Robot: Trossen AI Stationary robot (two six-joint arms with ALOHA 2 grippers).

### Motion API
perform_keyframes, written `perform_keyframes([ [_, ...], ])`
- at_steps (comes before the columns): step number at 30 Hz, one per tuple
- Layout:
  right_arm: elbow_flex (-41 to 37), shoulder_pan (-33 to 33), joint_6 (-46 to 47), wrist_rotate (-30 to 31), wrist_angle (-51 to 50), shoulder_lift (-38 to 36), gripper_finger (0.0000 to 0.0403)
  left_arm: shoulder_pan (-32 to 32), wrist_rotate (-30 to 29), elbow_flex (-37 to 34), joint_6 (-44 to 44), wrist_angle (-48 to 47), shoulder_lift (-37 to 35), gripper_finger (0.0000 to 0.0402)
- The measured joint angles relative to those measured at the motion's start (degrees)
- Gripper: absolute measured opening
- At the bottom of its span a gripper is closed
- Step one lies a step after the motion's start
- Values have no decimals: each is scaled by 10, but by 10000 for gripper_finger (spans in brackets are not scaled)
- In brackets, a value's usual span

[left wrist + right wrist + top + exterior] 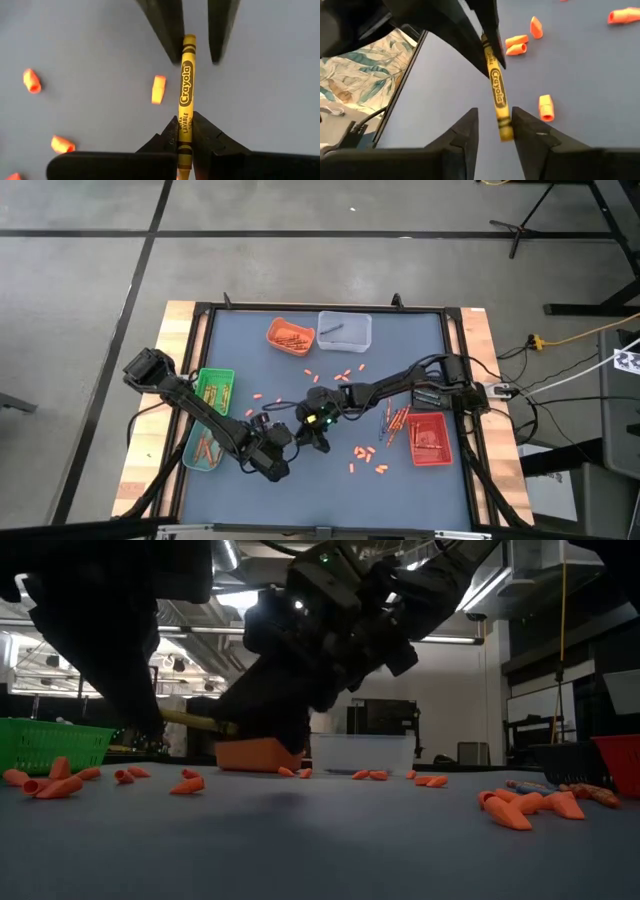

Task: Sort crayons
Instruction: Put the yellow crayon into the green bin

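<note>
Yellow crayon [185, 100] lengthwise between left pincer [186, 145], right pincer [494, 131]

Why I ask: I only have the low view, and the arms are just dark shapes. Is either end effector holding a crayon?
Observer: Yes. The left end effector is shut on a yellow crayon, gripping one end.
Operator: Is the other arm gripping it too?
Observer: No. The right end effector is open, its fingers standing either side of the crayon's other end.
Operator: Where on the table is this?
Observer: Above the mat, between the green tray and the red tray.
</note>
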Motion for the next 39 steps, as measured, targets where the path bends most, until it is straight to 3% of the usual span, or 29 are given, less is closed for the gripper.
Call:
perform_keyframes([
  [7,-1,-35,-62,5,-167,-62,117,10,28,8,-50,-59,-15,10],
  [11,-1,-40,-113,55,-288,-108,116,16,8,16,-102,-120,-38,9],
  [16,0,-33,-159,152,-429,-175,115,20,-34,16,-230,-250,-80,9],
  [21,-1,-22,-172,197,-537,-244,115,25,-22,16,-373,-416,-98,9],
  [24,-23,-13,-172,220,-554,-289,115,23,1,16,-428,-485,-96,9],
  [30,-141,6,-119,252,-542,-400,115,23,19,15,-484,-542,-96,9],
  [39,-264,15,-20,269,-520,-506,115,25,40,-46,-506,-544,-96,22],
])
